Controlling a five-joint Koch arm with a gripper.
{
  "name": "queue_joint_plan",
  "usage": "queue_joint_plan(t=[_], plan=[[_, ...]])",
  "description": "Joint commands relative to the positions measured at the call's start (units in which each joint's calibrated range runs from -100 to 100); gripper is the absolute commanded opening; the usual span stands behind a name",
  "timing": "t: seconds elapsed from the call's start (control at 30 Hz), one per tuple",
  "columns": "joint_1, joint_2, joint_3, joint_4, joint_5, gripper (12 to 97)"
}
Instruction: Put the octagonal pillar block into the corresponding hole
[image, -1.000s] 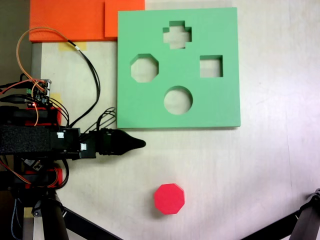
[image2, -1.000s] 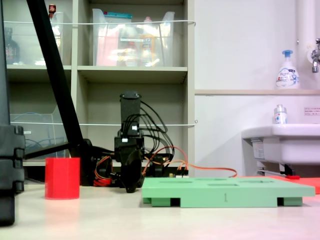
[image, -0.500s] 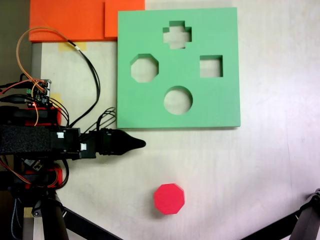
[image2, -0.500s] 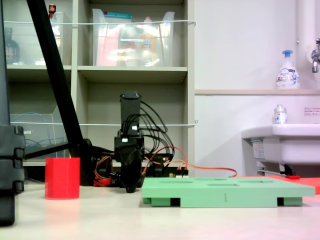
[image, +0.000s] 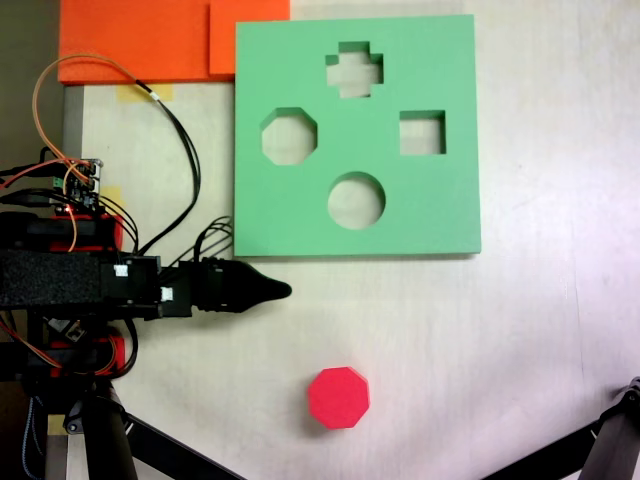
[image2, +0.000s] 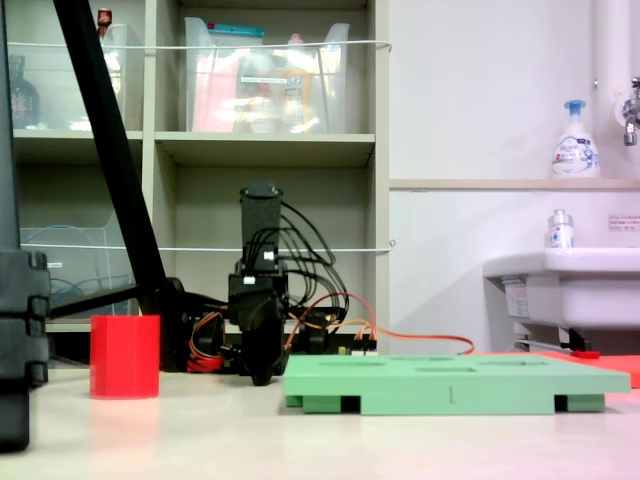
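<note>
Nothing is done yet: the octagonal pillar block (image: 339, 397) stands untouched on the table (image: 520, 330), well apart from the corresponding hole (image: 289, 137). The claw (image: 283, 290) is partly open and empty.

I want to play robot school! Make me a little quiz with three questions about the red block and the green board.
1. True or false: the red block already sits inside a hole of the green board.
2. Which cutout lies nearest the board's left edge in the top-down fixed view? A) cross B) octagon C) square
3. Fill in: the end effector lies between the board and the ____.

Key:
1. False; it stands on the bare table, apart from the board.
2. B, the octagonal hole.
3. Red block.
</note>
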Motion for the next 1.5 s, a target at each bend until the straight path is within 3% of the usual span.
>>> queue_joint_plan(t=[0.0, 0.13, 0.2, 0.3, 0.5, 0.7, 0.73, 0.83, 1.0, 1.1, 1.17, 1.47], plan=[[-1.3, -0.4, -0.8, -6.1, 8.5, 49.1], [-2.8, -0.4, -0.8, -6.3, 24.0, 46.2], [-5.0, -0.4, -0.8, -9.4, 26.5, 42.9], [-7.0, -0.4, 8.6, -33.8, 31.5, 41.6], [-9.3, -0.4, 29.7, -66.1, 33.8, 38.3], [-10.8, -0.4, 49.5, -80.2, 34.1, 39.1], [-11.1, -0.4, 54.2, -83.6, 34.1, 42.3], [-11.1, 8.4, 68.6, -92.8, 34.1, 63.0], [-11.3, 19.8, 83.6, -97.3, 34.4, 68.1], [-11.4, 30.5, 92.0, -99.9, 34.6, 86.8], [-11.3, 37.7, 96.4, -100.5, 34.6, 95.0], [-11.8, 65.1, 111.7, -101.1, 33.2, 95.2]])
